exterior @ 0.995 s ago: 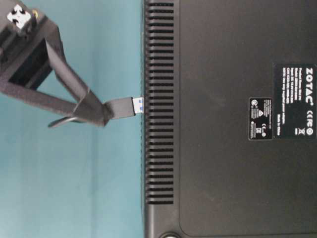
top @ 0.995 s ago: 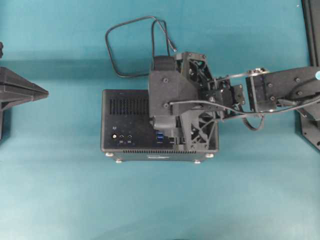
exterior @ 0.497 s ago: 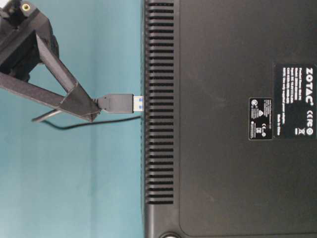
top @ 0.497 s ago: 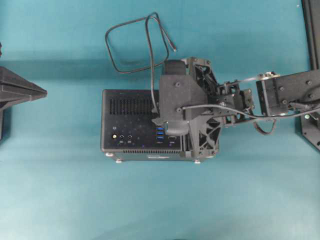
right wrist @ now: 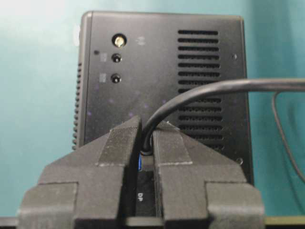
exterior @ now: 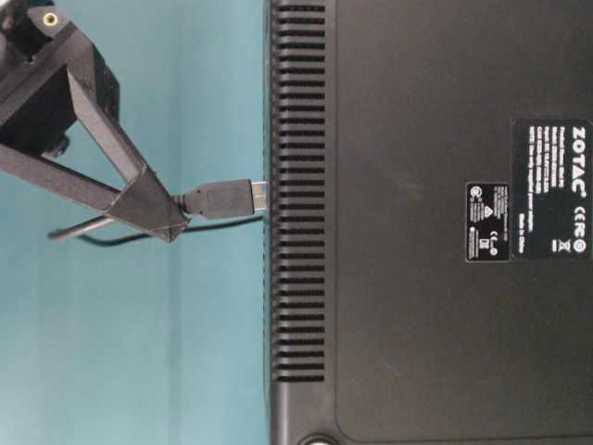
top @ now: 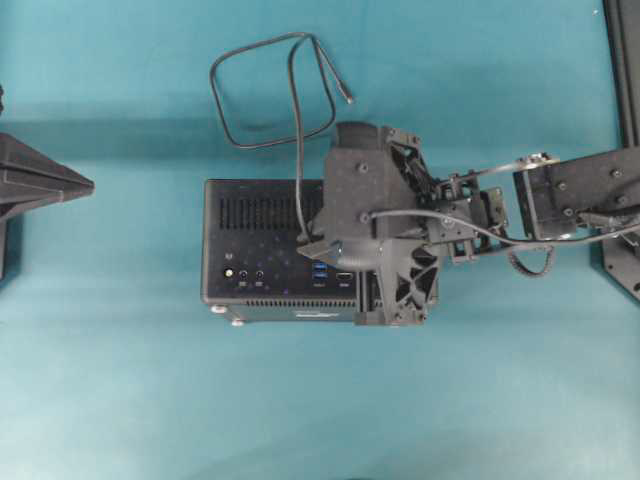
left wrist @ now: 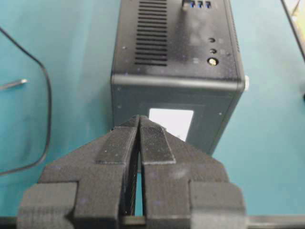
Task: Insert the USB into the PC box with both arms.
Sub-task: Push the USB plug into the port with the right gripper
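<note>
While the PC box [top: 262, 250] sits on the teal table [top: 120, 380], we see the USB plug [exterior: 222, 198] not fully seated at its port face, with a clear length of metal shell still showing at the edge of the case in the table-level view. We count one box, one USB cable [top: 262, 90] looping behind it, and two arms. On the port face we can make out three blue ports [left wrist: 196, 4] from the left wrist camera, two small round jacks [right wrist: 115, 68] and one gold connector [right wrist: 118, 41]. Our right gripper [right wrist: 145, 138] is clamped on the cable just behind the plug, fingers pressed to it on both sides. Our left gripper [left wrist: 138, 125] is closed on nothing, its tips together well short of the box's end wall.
</note>
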`<state>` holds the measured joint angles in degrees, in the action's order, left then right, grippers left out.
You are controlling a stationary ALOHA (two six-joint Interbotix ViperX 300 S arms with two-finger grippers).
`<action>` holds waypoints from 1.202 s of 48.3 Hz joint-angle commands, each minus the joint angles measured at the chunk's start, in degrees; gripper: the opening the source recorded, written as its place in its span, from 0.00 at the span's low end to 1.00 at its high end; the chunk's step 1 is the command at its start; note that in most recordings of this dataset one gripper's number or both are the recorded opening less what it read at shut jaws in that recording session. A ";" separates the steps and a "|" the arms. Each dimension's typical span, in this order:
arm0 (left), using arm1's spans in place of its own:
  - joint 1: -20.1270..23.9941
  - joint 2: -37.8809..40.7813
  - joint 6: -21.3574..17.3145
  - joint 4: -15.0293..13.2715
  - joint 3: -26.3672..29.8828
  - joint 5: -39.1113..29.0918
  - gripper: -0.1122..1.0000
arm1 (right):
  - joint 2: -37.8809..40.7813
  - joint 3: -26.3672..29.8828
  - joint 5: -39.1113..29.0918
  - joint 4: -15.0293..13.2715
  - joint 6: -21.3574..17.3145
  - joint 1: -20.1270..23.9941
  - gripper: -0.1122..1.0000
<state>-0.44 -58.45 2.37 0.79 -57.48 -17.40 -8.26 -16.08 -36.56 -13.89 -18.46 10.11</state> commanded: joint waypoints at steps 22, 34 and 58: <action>-0.09 0.26 0.35 0.18 0.62 0.26 0.10 | -1.23 -2.46 2.64 -1.05 -1.05 -1.93 0.14; -0.09 0.35 1.32 0.18 0.62 0.26 0.10 | -1.23 -2.46 3.08 1.32 -1.23 0.53 0.14; -0.09 0.26 1.41 0.18 0.79 0.26 0.10 | -1.76 -5.62 5.45 1.05 -1.23 -1.32 0.14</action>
<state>-0.44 -58.45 3.69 0.79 -57.48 -17.40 -10.11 -21.09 -31.64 -12.92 -19.25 8.88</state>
